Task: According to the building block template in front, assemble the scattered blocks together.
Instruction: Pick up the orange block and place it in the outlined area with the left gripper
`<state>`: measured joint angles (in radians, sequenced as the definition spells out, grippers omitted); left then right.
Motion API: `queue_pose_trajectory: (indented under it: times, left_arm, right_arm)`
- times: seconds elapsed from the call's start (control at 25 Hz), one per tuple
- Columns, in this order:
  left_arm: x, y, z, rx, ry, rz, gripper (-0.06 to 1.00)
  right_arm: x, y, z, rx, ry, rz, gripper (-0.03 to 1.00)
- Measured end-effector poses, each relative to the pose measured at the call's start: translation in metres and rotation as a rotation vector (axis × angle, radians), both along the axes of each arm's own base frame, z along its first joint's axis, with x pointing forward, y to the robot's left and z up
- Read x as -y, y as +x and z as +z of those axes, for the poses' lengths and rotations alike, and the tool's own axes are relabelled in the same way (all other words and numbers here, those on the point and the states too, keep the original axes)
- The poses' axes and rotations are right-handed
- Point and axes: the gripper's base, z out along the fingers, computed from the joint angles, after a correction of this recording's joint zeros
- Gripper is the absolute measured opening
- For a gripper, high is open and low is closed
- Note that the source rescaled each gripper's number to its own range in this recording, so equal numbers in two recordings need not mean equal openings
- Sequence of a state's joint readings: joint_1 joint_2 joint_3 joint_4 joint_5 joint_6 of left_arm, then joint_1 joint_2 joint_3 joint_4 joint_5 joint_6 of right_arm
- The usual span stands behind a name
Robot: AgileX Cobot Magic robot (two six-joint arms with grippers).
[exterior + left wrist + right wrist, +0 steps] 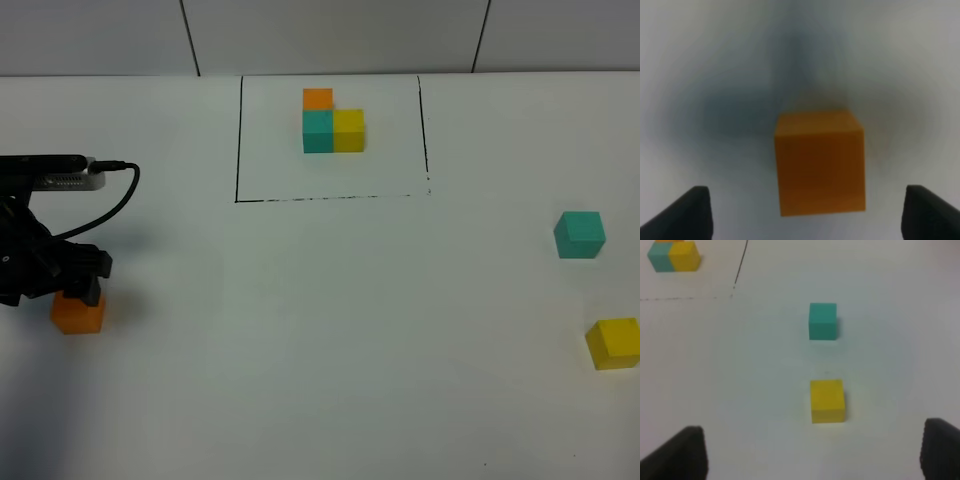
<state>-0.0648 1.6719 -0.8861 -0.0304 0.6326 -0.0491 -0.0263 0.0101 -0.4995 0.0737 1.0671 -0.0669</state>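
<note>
Up at the far middle of the white table sits the building block template, three small cubes joined in an L: orange at the back, teal just in front of it and touching, yellow touching the teal one's right side. A thin black-line frame surrounds the cluster on the left, right and near sides, with the cluster close to its far edge and well clear of the lines. Over at the left edge of the exterior view, the left gripper is low over the loose orange cube, which rests on the table well apart from the template. From the left wrist camera this cube lies between the two dark fingers, which stand wide apart with clear table showing on each side of the cube, so the jaws are spread and grip nothing. On the right side of the table the loose teal cube and the loose yellow cube lie near each other but not touching, the yellow one nearer the front edge. The right gripper shows only in its own wrist view; its fingers are spread wide with nothing between them, the yellow cube on the table just ahead and the teal cube beyond it
</note>
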Motion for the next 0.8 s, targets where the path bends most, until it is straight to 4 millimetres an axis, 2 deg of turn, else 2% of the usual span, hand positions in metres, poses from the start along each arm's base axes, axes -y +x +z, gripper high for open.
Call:
queue_pose_trajectory:
  times: [0.36,0.52,0.6,0.68,0.8]
  left_arm:
    - [0.001,0.008,-0.035,-0.069,-0.006,0.013,0.75]
    - [0.002,0.011,-0.046,-0.077,-0.006,0.016,0.7]
    - [0.002,0.012,-0.047,-0.066,-0.007,0.017,0.6]
    - [0.002,0.013,-0.047,-0.059,-0.008,0.018,0.43]
    - [0.002,0.013,-0.047,-0.059,-0.008,0.018,0.0]
  right_arm:
    - [0.0,0.0,0.0,0.0,0.0,0.0,0.73]
    - [0.0,0.0,0.0,0.0,0.0,0.0,0.73]
    - [0.0,0.0,0.0,0.0,0.0,0.0,0.73]
    - [0.0,0.0,0.0,0.0,0.0,0.0,0.73]
    - [0.0,0.0,0.0,0.0,0.0,0.0,0.73]
